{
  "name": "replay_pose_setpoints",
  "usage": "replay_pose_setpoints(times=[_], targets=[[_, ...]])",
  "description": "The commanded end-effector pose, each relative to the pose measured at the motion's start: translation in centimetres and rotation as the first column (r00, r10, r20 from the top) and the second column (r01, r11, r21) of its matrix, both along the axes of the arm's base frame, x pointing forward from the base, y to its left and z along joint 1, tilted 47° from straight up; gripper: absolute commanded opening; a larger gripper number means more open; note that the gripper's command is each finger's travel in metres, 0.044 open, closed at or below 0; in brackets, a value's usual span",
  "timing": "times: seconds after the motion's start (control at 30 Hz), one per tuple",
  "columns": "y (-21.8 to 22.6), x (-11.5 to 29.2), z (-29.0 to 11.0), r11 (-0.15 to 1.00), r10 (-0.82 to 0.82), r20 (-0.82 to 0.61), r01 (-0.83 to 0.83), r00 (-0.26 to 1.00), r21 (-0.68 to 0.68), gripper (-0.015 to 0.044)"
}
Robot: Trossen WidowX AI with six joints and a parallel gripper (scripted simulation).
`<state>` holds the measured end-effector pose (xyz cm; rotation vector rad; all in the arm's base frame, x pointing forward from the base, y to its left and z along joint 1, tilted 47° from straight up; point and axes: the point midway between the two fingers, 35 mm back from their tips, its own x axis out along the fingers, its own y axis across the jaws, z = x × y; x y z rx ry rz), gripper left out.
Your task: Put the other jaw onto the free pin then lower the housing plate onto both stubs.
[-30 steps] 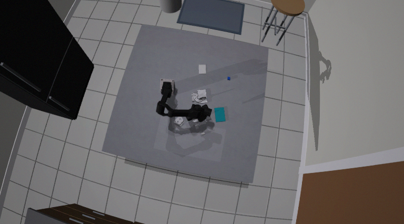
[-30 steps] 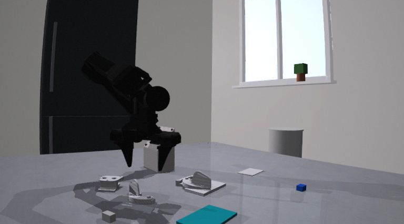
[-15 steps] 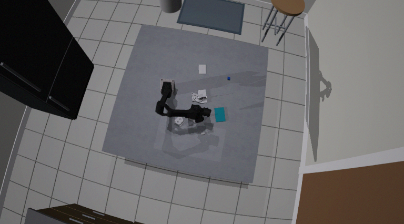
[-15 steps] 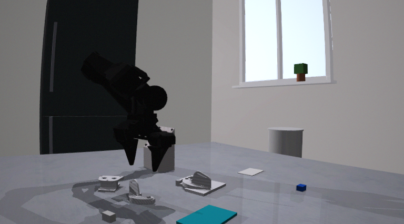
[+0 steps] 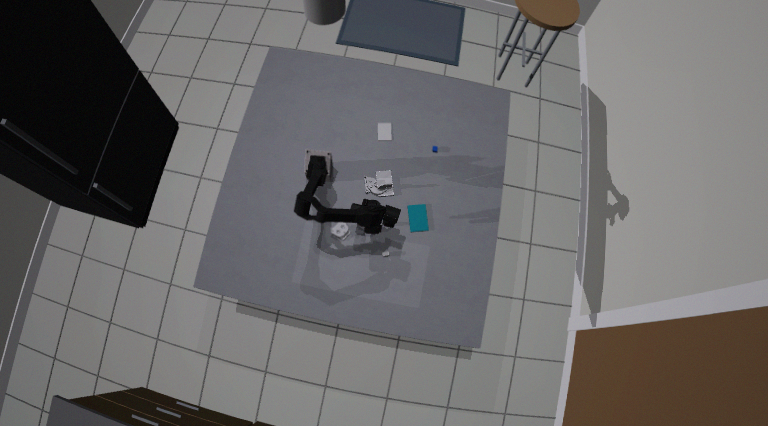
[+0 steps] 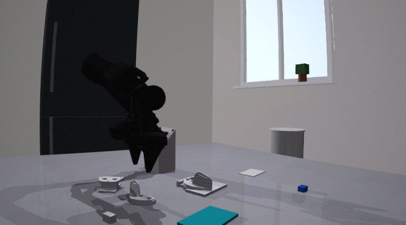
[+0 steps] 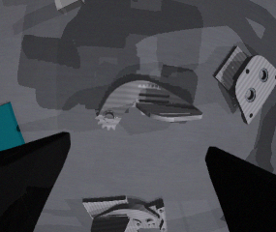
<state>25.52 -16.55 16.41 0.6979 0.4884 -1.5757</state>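
Observation:
My gripper (image 6: 142,167) (image 7: 140,147) is open and empty, above the table. The loose white toothed jaw (image 6: 140,199) (image 7: 123,98) lies on the table with its upright fin; in the wrist view it is ahead of the fingertips, and the arm largely hides it in the top view. The base (image 6: 220,186) carries the other jaw (image 6: 201,182), which has a raised fin; the base is at the wrist view's bottom edge, partly cut off. The housing plate (image 5: 339,230) (image 6: 110,181) (image 7: 258,87), with two large holes, stands raised off the table on its own lower part.
A teal slab (image 5: 417,218) (image 6: 209,216) (image 7: 1,127) lies beyond the gripper in the top view. A small white block (image 5: 385,253) (image 6: 109,217) lies near the loose jaw. A thin white square (image 5: 384,131) (image 6: 252,172) and a blue cube (image 5: 434,148) (image 6: 302,188) lie farther off.

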Motion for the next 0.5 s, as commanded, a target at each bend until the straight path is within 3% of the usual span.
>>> replay_pose_setpoints(times=[0.0,0.47], targets=[[0.03,-0.17,0.12,0.998,-0.063,0.07,0.063,0.996,0.002,0.044],[-0.06,-0.57,0.4,0.963,-0.265,0.288,0.268,0.92,0.03,0.044]])
